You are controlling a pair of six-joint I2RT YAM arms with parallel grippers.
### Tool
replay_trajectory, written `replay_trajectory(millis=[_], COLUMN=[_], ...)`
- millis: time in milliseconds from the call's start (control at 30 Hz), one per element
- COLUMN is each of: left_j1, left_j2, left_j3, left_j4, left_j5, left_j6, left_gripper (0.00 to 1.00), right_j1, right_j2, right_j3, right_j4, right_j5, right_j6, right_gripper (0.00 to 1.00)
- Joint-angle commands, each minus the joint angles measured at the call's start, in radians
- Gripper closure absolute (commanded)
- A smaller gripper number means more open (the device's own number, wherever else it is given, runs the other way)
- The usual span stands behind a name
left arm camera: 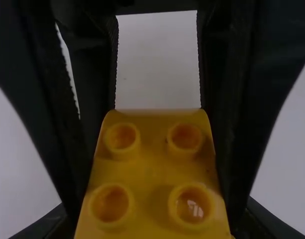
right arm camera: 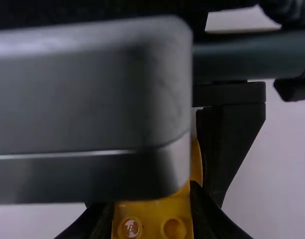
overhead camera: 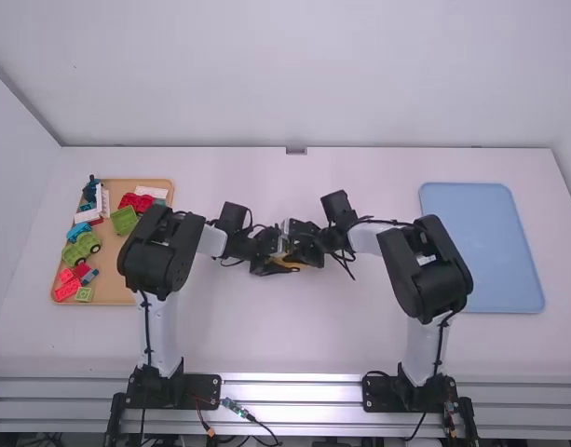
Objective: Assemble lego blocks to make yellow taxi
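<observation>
Left gripper [overhead camera: 278, 254] and right gripper [overhead camera: 302, 251] meet between the arms, each with its fingers clamped on a yellow block [left arm camera: 153, 172].

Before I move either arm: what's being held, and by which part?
The yellow studded piece, by its opposite sides: the left pincer toward one end, the right pincer toward the other.

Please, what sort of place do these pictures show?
Most likely a robotics lab or test station: a left arm and a right arm are mounted at a plain white table, with toy blocks in a tan tray.
</observation>
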Motion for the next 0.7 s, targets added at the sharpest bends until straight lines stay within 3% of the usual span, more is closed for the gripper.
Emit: replay_trajectory(millis=[0,167,667], left_j1=[-0.019,-0.019,-0.019], left_j2=[0.016,0.016,0.016], left_j3=[-0.020,-0.020,-0.020], left_j4=[-0.010,-0.010,-0.012], left_j5=[-0.039,-0.039,-0.039], left_j6=[0.040,0.040,0.040], left_gripper=[0.98,0.98,0.98], right_j1=[-0.002,-0.002,-0.002], right_j2=[0.070,0.070,0.024], right_j3=[-0.011,-0.011,-0.012], right_j4=[-0.018,-0.016,-0.041], right_j5=[0.179,0.179,0.178], right_j6=[0.040,0.040,0.034], right_gripper=[0.77,0.68,0.65])
